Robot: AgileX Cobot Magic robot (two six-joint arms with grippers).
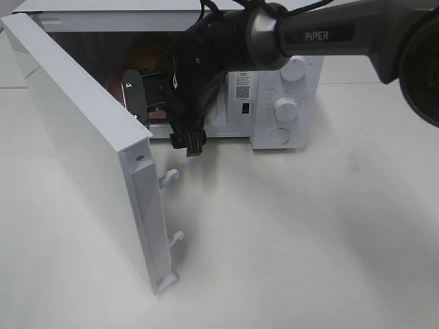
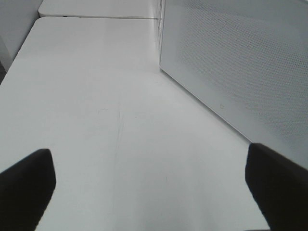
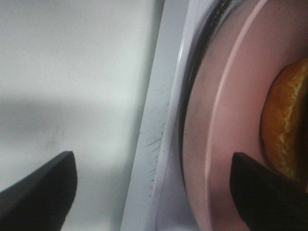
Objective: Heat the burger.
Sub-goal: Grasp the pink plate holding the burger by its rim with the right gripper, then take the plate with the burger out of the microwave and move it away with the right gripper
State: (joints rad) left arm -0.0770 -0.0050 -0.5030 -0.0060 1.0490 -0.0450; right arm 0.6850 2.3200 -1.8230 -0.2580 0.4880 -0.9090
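The burger sits on a round pink plate inside the open microwave, partly hidden by my right arm. My right gripper is at the oven's mouth and stands open. In the right wrist view one finger hangs over the table and the other over the pink plate, with the oven's white front sill between them. The burger's golden bun shows at that view's edge. Away from the burger, my left gripper is open with nothing in it, low over bare table.
The microwave door swings out to the left towards the front, its latch hooks sticking out. Control knobs are on the oven's right panel. A white dotted panel stands close beside the left gripper.
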